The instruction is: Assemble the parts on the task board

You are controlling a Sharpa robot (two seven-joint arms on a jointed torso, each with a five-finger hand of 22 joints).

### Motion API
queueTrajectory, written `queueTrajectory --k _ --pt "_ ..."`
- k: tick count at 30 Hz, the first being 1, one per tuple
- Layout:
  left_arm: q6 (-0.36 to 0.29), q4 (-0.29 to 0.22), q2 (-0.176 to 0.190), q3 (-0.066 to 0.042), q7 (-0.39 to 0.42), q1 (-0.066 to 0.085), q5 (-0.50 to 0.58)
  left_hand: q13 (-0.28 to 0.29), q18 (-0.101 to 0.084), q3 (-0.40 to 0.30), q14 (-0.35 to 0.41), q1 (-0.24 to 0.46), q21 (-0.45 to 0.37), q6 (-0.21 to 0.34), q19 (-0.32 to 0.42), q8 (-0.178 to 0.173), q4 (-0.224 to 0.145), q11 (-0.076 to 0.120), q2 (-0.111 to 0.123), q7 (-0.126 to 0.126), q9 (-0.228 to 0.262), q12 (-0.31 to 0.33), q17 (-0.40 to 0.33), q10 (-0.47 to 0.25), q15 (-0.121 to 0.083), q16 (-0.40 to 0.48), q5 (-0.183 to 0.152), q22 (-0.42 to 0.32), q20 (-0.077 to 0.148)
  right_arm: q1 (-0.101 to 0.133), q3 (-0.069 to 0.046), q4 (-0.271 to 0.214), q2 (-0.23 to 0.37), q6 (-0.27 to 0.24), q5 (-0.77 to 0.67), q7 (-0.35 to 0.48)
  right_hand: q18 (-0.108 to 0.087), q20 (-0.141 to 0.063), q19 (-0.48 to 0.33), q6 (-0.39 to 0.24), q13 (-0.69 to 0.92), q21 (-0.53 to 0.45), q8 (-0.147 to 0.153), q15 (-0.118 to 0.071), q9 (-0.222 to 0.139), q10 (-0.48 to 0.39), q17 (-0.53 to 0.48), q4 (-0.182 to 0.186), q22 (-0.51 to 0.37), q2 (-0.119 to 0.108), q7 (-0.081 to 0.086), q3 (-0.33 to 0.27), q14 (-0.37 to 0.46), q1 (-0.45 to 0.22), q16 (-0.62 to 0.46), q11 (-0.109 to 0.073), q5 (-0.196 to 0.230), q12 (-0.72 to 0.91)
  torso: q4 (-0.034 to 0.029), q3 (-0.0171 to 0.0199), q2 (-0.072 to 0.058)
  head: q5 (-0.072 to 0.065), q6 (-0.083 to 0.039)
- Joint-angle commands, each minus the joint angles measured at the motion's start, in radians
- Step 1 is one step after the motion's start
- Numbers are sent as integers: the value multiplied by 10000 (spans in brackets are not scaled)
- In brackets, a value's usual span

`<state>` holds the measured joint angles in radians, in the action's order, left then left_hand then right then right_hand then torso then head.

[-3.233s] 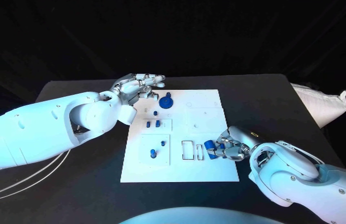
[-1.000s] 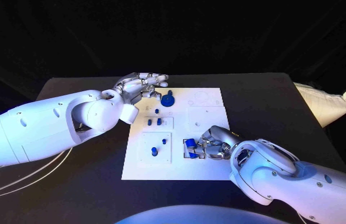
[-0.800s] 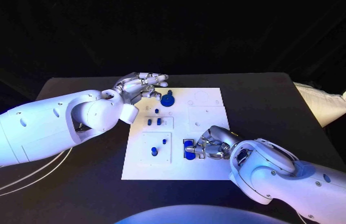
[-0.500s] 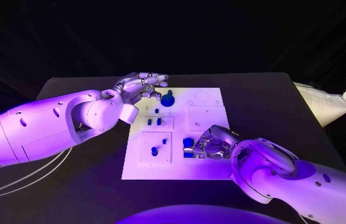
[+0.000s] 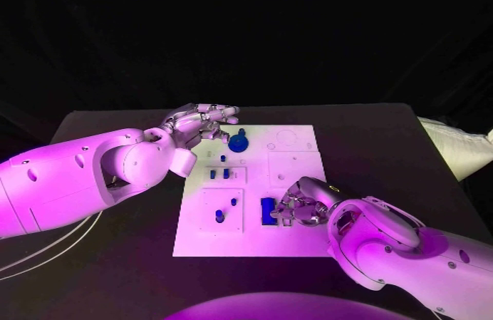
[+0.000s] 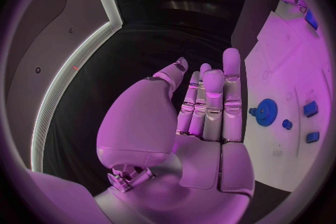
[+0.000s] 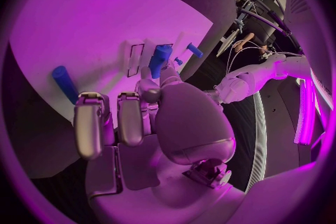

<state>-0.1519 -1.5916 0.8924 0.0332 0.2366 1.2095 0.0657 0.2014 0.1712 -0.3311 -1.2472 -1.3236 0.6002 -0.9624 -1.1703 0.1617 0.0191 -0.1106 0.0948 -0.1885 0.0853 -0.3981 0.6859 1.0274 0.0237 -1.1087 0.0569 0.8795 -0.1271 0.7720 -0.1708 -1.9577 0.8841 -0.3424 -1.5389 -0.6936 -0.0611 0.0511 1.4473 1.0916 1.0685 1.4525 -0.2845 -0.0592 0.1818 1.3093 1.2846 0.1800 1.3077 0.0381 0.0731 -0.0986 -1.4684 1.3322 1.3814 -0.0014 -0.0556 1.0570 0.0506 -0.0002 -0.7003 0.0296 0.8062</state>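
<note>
The right hand (image 5: 298,207) is at a blue block (image 5: 268,211) sitting in a slot at five o'clock on the board (image 5: 294,245); seating it looks like the step just done. Next: reach right for the remaining blue part. The left hand (image 5: 201,123) hovers at eleven o'clock, fingers apart, empty.

Task board (image 5: 293,241): middle of tabletop (image 5: 380,142).
Gear part (image 5: 239,145): far end of board, left side.
Left hand (image 5: 200,125): at board's far-left corner, beside the gear part.
Peg parts (image 5: 219,172): left half, mid-board.
Right hand (image 5: 300,207): near-right part of board, touching block part (image 5: 267,212).
</note>
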Motion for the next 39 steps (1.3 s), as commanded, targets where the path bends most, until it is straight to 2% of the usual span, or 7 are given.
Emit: queueTrajectory --k 1,10,15,19,25,31,39 --pt "217 -12 -21 -5 33 0 -16 13 111 62 37 -77 -63 65 -69 54 22 23 3 26 -15 -63 -4 -72 36 3 -32 -10 -19 -10 6 93 -86 168 -628 -63 146 -50 43 82 75 75 -58 -89 21 115 29 -112 826 18 -2 9 -530 185 46 -19 23 87 -12 -1 -2 -11 6" --pt "222 -17 11 -5 23 0 -16 13 111 62 37 -77 -63 65 -69 54 22 23 3 26 -15 -63 -4 -72 36 3 -32 -10 -19 -40 9 -54 55 -291 -677 -26 150 -69 50 98 129 82 -116 -95 55 169 39 -46 838 -72 2 -159 -533 37 50 -18 -16 120 -4 -3 -5 2 20" --pt "220 -34 47 -4 11 0 -16 13 111 62 37 -77 -63 65 -69 54 22 23 3 26 -15 -63 -4 -72 36 3 -32 -10 -19 -77 0 -486 643 -1239 -662 73 169 -88 103 33 313 131 -141 -111 81 275 182 22 917 -104 -10 -279 -562 -6 145 -34 -704 277 -6 -4 -9 -22 -15" --pt "202 -47 73 -4 4 0 -16 13 111 62 37 -77 -63 65 -69 54 22 23 3 26 -15 -63 -4 -72 36 3 -32 -10 -19 -51 -13 -776 1325 -1451 -167 230 166 -44 81 -447 160 114 140 -24 -23 134 139 99 891 -167 160 -389 -548 -40 112 95 -819 66 21 -24 16 -25 -4" --pt "195 -50 87 -3 5 0 -16 13 111 62 37 -77 -63 65 -69 54 22 23 3 26 -15 -63 -4 -72 36 3 -32 -10 -19 58 -28 -890 2136 -1080 81 485 129 72 -33 -809 -216 12 417 105 -122 -186 13 43 745 -146 323 -386 -504 172 8 239 -908 -406 56 -10 34 -82 -11" --pt "202 -47 109 -2 5 -1 -16 13 111 62 37 -77 -63 65 -69 54 22 23 3 26 -15 -63 -4 -72 36 3 -32 -10 -19 90 -31 -791 2500 -380 -369 439 111 105 -76 -476 -434 -31 366 89 -86 -298 -125 14 696 -65 257 -356 -461 358 -117 194 -1161 -685 88 -2 26 -234 -42" --pt "231 -29 101 2 6 -6 -16 15 113 84 51 -94 -76 76 -72 63 19 23 -10 25 -18 -83 -36 -91 34 9 -32 -15 -19 37 -31 -497 2473 359 -911 140 153 66 45 -239 -476 78 312 39 -18 -267 -90 153 867 -83 185 -459 -475 249 -107 136 -1251 -757 42 -6 18 -353 -66"
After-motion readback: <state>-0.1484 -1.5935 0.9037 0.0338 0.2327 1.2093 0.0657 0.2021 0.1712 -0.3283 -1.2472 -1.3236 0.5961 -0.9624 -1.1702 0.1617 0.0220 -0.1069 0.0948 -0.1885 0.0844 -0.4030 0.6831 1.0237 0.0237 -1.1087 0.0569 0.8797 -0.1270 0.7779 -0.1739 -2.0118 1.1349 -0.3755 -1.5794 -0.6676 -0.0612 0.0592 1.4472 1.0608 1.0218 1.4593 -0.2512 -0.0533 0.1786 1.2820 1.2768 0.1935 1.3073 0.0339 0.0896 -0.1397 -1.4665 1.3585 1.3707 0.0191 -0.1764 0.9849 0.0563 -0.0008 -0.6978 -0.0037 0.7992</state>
